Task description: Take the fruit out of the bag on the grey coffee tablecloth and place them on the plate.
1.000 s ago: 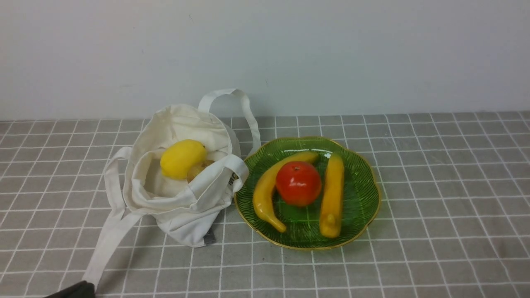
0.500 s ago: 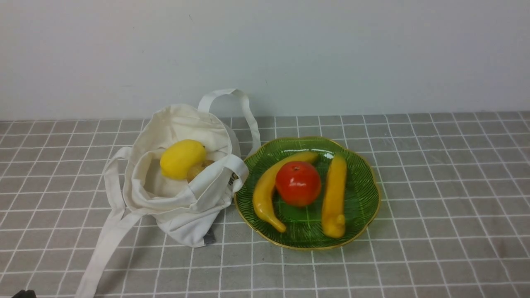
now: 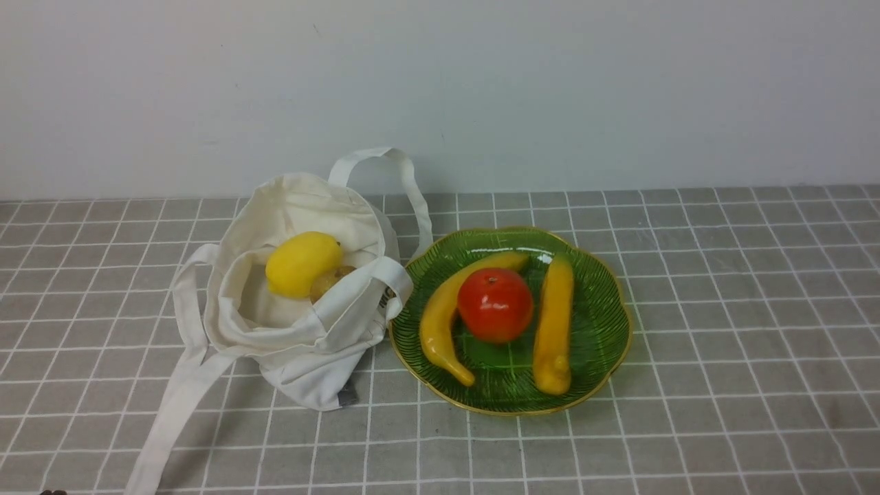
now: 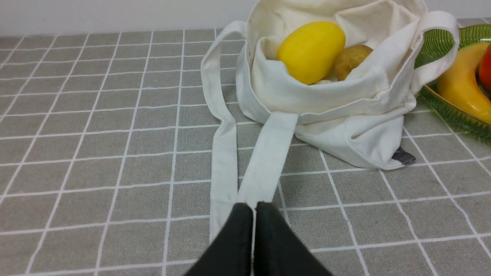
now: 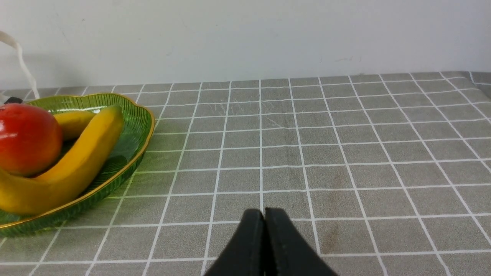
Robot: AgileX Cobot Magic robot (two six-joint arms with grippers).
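Both fingers (image 4: 253, 209) (image 5: 264, 214) closed, empty.

Soft matt cream cloth on the bag (image 3: 302, 344), creased and limp. The lemon (image 3: 302, 263) inside looks smooth with a waxy sheen. The plate (image 3: 598, 323) is ribbed translucent green glass, gold-rimmed; the red fruit (image 3: 495, 304) gleams glossy. The tablecloth (image 3: 722, 344) is matt woven fabric.

Open bag (image 3: 302, 323) mouth, strap (image 3: 179, 399) across near cloth (image 3: 722, 344); free room right of plate (image 3: 605, 330).
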